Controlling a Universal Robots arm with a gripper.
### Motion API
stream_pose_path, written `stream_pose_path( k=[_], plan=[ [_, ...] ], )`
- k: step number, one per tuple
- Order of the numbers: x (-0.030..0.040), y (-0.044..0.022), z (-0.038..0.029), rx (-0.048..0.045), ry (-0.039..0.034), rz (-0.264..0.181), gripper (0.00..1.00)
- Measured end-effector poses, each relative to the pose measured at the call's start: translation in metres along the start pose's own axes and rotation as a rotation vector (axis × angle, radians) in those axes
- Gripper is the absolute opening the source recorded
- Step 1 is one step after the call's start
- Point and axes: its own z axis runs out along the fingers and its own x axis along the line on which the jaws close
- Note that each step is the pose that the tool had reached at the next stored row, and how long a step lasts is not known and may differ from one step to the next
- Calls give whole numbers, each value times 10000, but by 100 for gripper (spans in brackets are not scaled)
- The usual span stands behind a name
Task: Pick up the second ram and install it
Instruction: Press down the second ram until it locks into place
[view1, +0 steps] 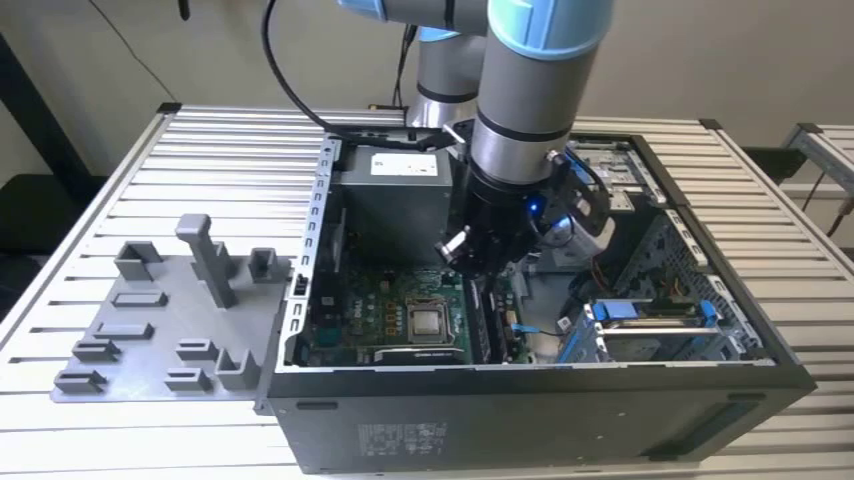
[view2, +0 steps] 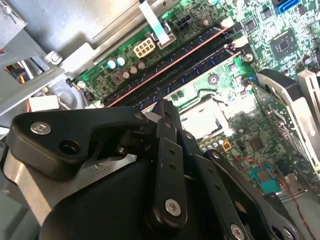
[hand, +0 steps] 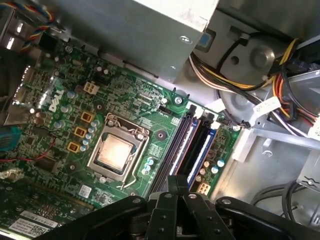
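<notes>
My gripper (view1: 470, 268) hangs inside the open computer case, over the memory sockets beside the processor socket (hand: 116, 152). Its fingers are shut together in both wrist views, with nothing showing between them. The second ram (hand: 181, 145), a thin dark stick with a pale bluish edge, stands in the socket nearest the processor. My gripper's tip (hand: 176, 184) covers one end of that stick. From the second wrist view my gripper (view2: 164, 106) sits at the end of the ram (view2: 200, 75); contact cannot be told. Another stick (hand: 202, 145) stands in a socket alongside.
The case walls (view1: 314, 250) ring the green motherboard (view1: 387, 320). The grey power supply (view1: 394, 190) is behind the arm; cable bundles (hand: 260, 85) and the drive bay (view1: 654, 320) lie toward the exterior view's right. A grey fixture plate (view1: 147, 340) with blocks lies on the slatted table, on the exterior view's left.
</notes>
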Motion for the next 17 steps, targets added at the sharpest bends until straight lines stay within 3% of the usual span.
stream_pose_path(
  k=[8,17],
  plan=[
    [-10,-5,0,-22,8,-726,11],
    [-10,-5,0,-56,3,-2267,11]
  ],
)
